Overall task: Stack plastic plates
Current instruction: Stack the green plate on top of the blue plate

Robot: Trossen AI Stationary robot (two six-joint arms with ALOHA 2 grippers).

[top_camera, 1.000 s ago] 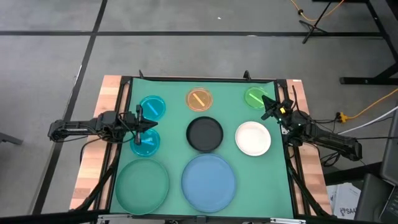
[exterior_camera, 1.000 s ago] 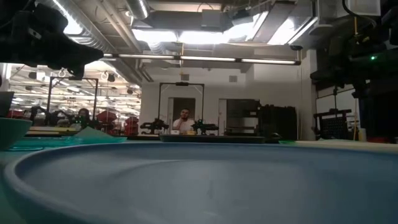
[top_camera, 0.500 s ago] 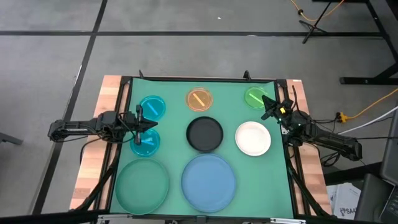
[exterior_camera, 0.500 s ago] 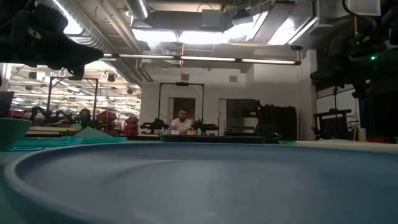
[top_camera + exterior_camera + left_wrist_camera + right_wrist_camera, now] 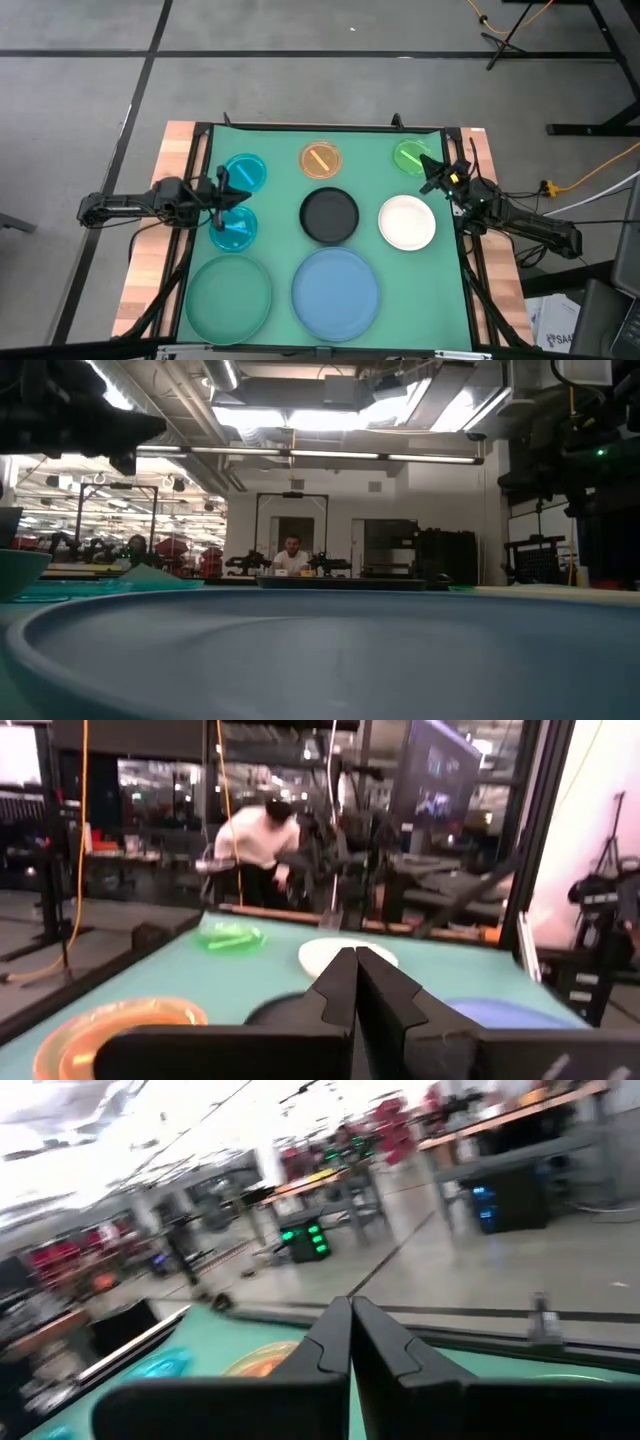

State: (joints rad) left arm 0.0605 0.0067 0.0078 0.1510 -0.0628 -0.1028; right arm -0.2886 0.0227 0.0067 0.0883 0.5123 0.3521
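Observation:
Eight plates lie flat and apart on the green mat: two cyan, orange, light green, black, white, blue and dark green. My left gripper hovers shut between the two cyan plates, over their near and far rims; its wrist view shows the shut fingers pointing level across the mat. My right gripper is shut, beside the light green plate at the mat's right edge.
The mat is framed by a dark rail with wooden table edges outside it. The blue plate's rim fills the low view's foreground. People stand in the room beyond the table. Bare mat shows between the plates.
My left arm has risen a little and shifted slightly toward the far edge, with its fingers still shut. The plates and my right arm have kept still.

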